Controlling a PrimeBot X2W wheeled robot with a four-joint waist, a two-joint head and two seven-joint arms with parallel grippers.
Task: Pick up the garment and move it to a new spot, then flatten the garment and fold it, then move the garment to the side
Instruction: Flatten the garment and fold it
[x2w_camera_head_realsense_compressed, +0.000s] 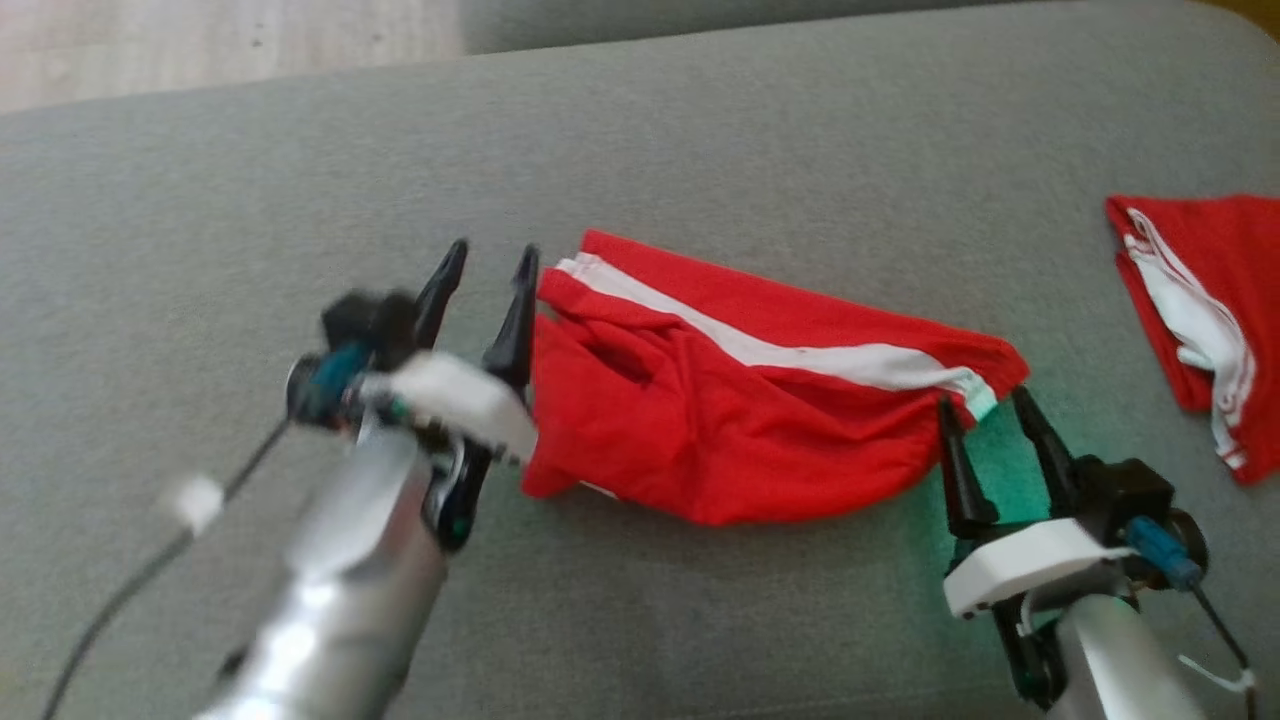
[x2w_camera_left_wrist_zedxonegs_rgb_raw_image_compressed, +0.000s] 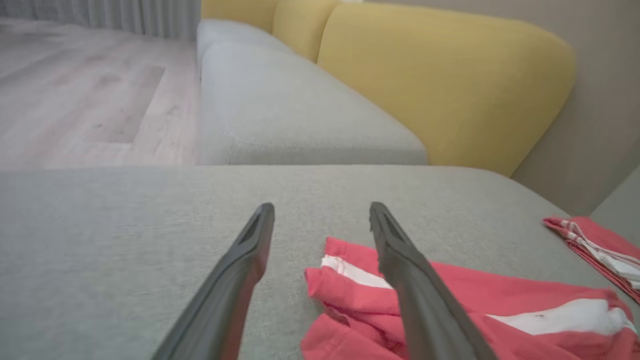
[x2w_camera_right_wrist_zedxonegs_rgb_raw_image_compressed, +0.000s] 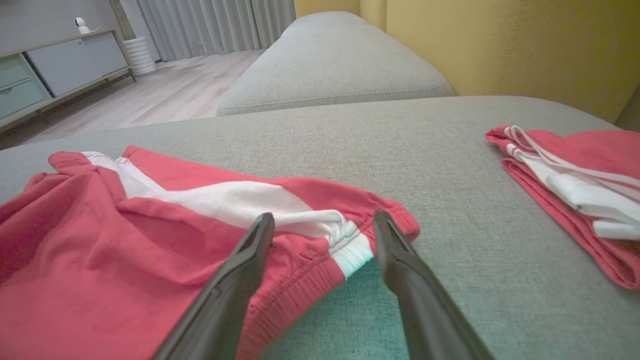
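Note:
A red garment with a white side stripe (x2w_camera_head_realsense_compressed: 740, 400) lies rumpled in the middle of the grey sofa seat (x2w_camera_head_realsense_compressed: 700, 150). My left gripper (x2w_camera_head_realsense_compressed: 492, 262) is open at the garment's left end, its right finger over the cloth edge, as the left wrist view shows at the garment (x2w_camera_left_wrist_zedxonegs_rgb_raw_image_compressed: 450, 310) and gripper (x2w_camera_left_wrist_zedxonegs_rgb_raw_image_compressed: 322, 212). My right gripper (x2w_camera_head_realsense_compressed: 985, 402) is open at the garment's right end, fingers either side of the elastic waistband corner (x2w_camera_right_wrist_zedxonegs_rgb_raw_image_compressed: 350, 245); in the right wrist view the gripper (x2w_camera_right_wrist_zedxonegs_rgb_raw_image_compressed: 324, 222) holds nothing.
A second red garment with white trim (x2w_camera_head_realsense_compressed: 1200, 310) lies folded at the seat's right edge, also in the right wrist view (x2w_camera_right_wrist_zedxonegs_rgb_raw_image_compressed: 575, 185). Yellow back cushions (x2w_camera_left_wrist_zedxonegs_rgb_raw_image_compressed: 440, 75) stand behind. Another grey seat (x2w_camera_right_wrist_zedxonegs_rgb_raw_image_compressed: 335, 60) and wooden floor (x2w_camera_left_wrist_zedxonegs_rgb_raw_image_compressed: 75, 100) lie beyond.

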